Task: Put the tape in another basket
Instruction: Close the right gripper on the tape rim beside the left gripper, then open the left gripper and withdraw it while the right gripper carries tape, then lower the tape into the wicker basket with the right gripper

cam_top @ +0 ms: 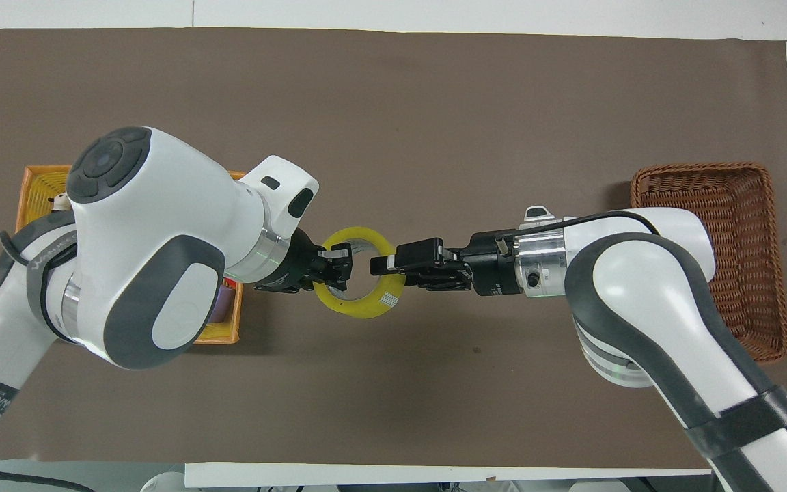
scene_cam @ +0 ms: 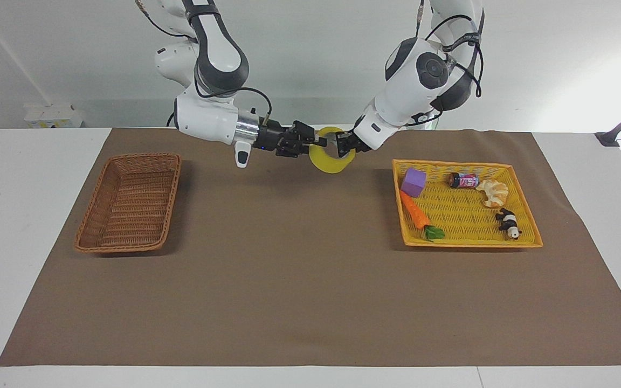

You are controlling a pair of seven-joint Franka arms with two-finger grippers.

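Note:
The yellow tape [scene_cam: 332, 163] [cam_top: 358, 311] hangs in the air over the brown mat, between the two containers. My left gripper [scene_cam: 339, 144] [cam_top: 339, 264] is shut on the ring's wall at the side toward the left arm's end. My right gripper [scene_cam: 318, 141] [cam_top: 384, 264] is shut on the ring's wall at the other side, so both hold it at once. The brown wicker basket [scene_cam: 127, 158] [cam_top: 704, 171] lies at the right arm's end of the table with nothing in it; the right forearm covers part of it in the overhead view.
A bright yellow woven tray [scene_cam: 467, 243] [cam_top: 42, 183] at the left arm's end holds a purple cube [scene_cam: 413, 181], a carrot [scene_cam: 416, 214], a small can [scene_cam: 463, 180], a pastry [scene_cam: 493, 192] and a panda figure [scene_cam: 509, 222]. A brown mat [scene_cam: 299, 280] covers the table.

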